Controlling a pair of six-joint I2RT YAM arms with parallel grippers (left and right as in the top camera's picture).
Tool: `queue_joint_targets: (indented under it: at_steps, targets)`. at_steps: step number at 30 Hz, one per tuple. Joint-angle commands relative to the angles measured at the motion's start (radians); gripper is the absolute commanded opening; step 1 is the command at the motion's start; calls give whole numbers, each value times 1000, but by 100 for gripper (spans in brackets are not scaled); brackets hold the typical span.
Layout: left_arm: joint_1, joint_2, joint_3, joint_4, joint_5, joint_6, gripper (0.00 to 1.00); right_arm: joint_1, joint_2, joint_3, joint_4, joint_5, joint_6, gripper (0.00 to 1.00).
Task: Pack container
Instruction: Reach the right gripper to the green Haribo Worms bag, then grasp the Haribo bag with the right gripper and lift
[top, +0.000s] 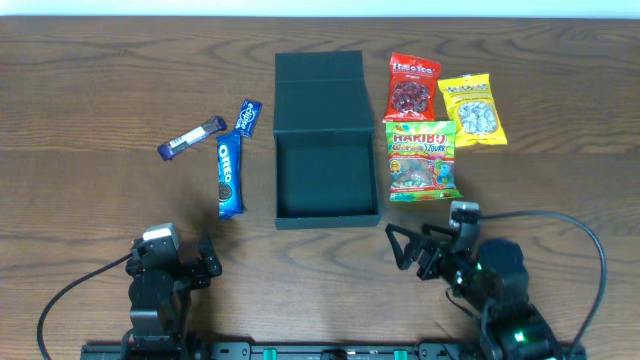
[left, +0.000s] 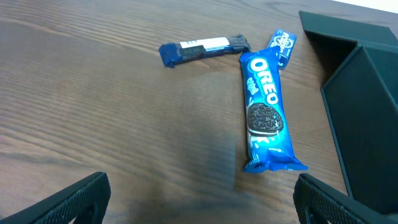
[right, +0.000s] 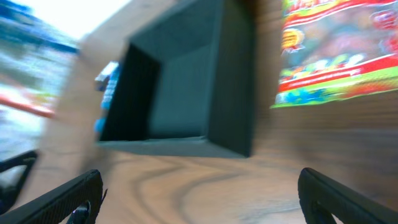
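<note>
Open container (top: 326, 140) at the centre of a wooden table (top: 90, 90), snack packets on either side.
The dark teal-green box has its lid folded back toward the far edge. To its left lie an Oreo packet (top: 229, 178), a small blue packet (top: 247, 118) and a dark blue bar (top: 191, 138). To its right lie a Haribo bag (top: 422, 160), a red bag (top: 413, 87) and a yellow bag (top: 473, 110). The left gripper (left: 200, 202) and the right gripper (right: 202, 196) sit near the front edge, jaws spread wide and holding nothing.
</note>
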Motion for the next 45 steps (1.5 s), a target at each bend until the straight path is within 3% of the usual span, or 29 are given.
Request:
queue_joint_targets:
  at_steps: [1, 11, 16, 23, 25, 26, 28, 29, 33, 45]
  targets:
    - [-3, -6, -13, 2, -18, 3, 95, -13, 157, 105, 10, 131, -125, 99]
    - [-3, -6, -13, 2, -18, 3, 95, -13, 712, 418, 39, 436, -244, 99]
    - [-3, -6, -13, 2, -18, 3, 95, -51, 981, 532, 141, 451, -256, 99]
    - [-3, -6, -13, 2, -18, 4, 95, -58, 1171, 582, 178, 452, -319, 96]
    - [-3, -6, -13, 2, -18, 3, 95, -59, 1212, 582, 183, 452, -319, 85]
    - [-3, -6, -13, 2, -18, 3, 95, -59, 1238, 582, 185, 458, -318, 70]
    - [-3, -6, -13, 2, -18, 3, 95, -60, 1262, 582, 185, 467, -318, 54]
    - [-3, -6, -13, 2, -18, 3, 95, -60, 1277, 582, 186, 467, -318, 37]
    - [-3, -6, -13, 2, -18, 3, 95, -58, 1295, 581, 182, 465, -318, 1]
    - [-3, -6, -13, 2, -18, 3, 95, -58, 1218, 581, 34, 432, -317, 1]
